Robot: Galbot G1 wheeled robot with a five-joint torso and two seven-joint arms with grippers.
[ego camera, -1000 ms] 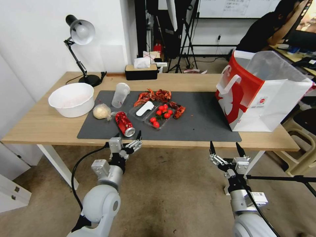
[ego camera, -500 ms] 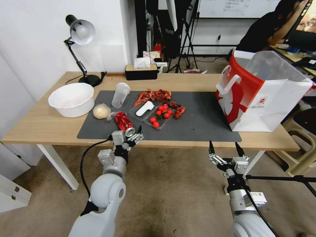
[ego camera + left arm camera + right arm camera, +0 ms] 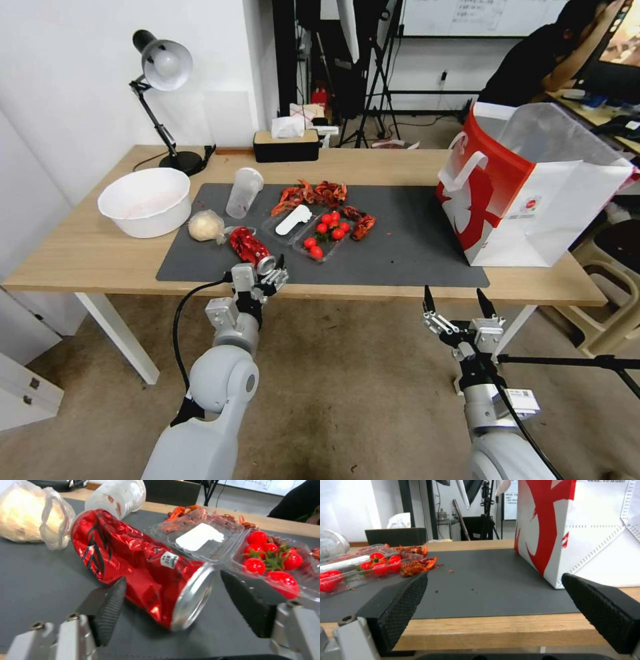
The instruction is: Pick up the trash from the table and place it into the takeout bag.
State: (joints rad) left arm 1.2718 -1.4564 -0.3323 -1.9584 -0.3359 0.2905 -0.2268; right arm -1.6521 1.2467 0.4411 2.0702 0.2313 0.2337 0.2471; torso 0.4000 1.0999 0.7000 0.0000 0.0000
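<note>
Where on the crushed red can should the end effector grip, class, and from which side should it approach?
Grip the can across its dented body just behind the silver rim. It lies on its side on the mat, rim toward the table's near edge, so come from that edge. The open left end effector already straddles that end, one pad beside the body.

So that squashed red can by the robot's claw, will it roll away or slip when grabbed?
The red crushed drink can lies on its side on the mat, so a nudge might roll it, though its dents probably limit that. It looks empty and light. Its glossy, crumpled skin could slip or buckle between the left gripper's open jaws.
</note>
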